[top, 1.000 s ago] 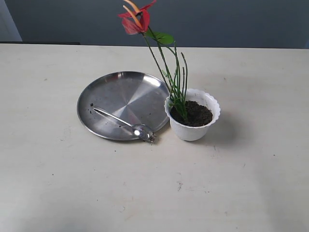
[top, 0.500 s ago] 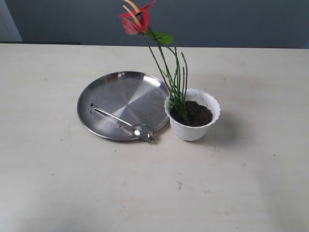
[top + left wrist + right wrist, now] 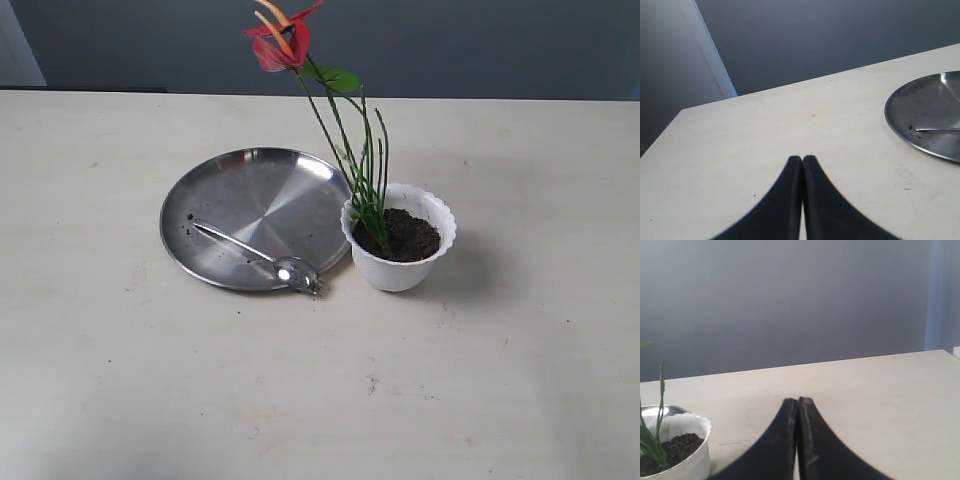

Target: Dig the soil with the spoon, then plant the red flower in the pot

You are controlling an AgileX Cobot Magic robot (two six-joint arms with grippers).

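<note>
The white scalloped pot point(image 3: 399, 250) stands mid-table, filled with dark soil point(image 3: 405, 236). The red flower point(image 3: 283, 42) stands upright with its green stems set in that soil. The spoon point(image 3: 258, 258) lies on the steel plate point(image 3: 250, 190) left of the pot, its bowl over the plate's front rim. Neither gripper shows in the exterior view. My left gripper point(image 3: 802, 158) is shut with nothing in it, above bare table beside the plate point(image 3: 927, 117). My right gripper point(image 3: 797, 400) is also shut and holds nothing, off to the side of the pot point(image 3: 687, 452).
A few soil crumbs lie on the plate's left part point(image 3: 188, 222). A dark wall runs behind the table's far edge point(image 3: 480, 97). Bare table top point(image 3: 300, 400) stretches in front of the plate and pot.
</note>
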